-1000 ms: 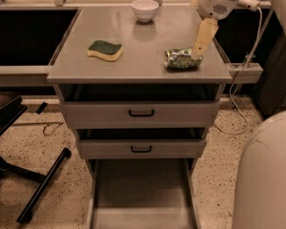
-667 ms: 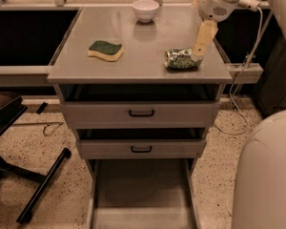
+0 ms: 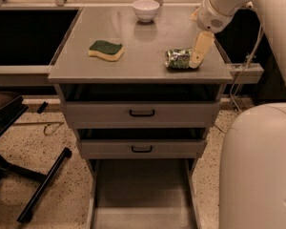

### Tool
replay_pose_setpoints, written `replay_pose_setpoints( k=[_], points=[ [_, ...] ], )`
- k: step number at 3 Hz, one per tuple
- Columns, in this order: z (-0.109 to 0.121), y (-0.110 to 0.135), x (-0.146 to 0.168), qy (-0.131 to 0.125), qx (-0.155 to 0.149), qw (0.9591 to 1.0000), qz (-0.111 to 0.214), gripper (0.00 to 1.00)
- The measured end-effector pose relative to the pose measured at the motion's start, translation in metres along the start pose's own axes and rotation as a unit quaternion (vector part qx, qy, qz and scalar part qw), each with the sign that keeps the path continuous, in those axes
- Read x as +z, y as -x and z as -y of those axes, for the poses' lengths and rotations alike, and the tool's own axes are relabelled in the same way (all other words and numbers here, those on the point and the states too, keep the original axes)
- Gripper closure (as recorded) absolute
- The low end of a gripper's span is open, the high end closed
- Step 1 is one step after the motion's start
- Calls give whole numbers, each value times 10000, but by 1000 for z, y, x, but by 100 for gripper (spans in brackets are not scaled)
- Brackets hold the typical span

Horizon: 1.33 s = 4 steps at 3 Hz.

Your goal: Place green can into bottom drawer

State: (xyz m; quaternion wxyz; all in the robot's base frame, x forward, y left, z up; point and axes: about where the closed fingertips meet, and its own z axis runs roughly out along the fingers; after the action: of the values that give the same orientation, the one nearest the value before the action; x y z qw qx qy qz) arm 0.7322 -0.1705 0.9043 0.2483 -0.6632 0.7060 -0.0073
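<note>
— Where is the green can (image 3: 178, 59)?

— On the bench (image 3: 133, 68), near the right front corner. It lies on its side, with a silver end turned toward the left.

— How does it look?

— Small and crumpled. The body is green, dented and wrinkly, and it catches specks of light. The metal end shines pale.

— And the gripper (image 3: 197, 57)?

— It comes down from the white arm (image 3: 219, 6) at the upper right, slanting toward the can's right end. Its beige tip is against the can or just beside it; I cannot tell which. I also cannot tell whether the gripper is open or closed, or whether it has any hold on the can.

— The bottom drawer (image 3: 140, 194)?

— It is pulled out under the bench, toward the camera, with its flat grey floor and low side walls showing. The can is well above it. Two shallower drawers (image 3: 142, 112) with black handles sit between the drawer and the bench top.

— Anything else up there?

— A yellow sponge (image 3: 106, 50) with a green top lies left of the can, well apart from it. A white bowl (image 3: 146, 10) stands near the back edge.
</note>
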Motion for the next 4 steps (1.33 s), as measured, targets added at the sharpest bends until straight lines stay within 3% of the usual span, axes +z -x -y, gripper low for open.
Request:
replay_pose_setpoints(
  k=[2, 3, 4],
  points=[
    [0, -16, 38, 348, 200, 9991, 96, 0],
    [-2, -25, 49, 467, 328, 9983, -66, 0],
    [-2, -25, 49, 470, 331, 9983, -71, 18]
  ],
)
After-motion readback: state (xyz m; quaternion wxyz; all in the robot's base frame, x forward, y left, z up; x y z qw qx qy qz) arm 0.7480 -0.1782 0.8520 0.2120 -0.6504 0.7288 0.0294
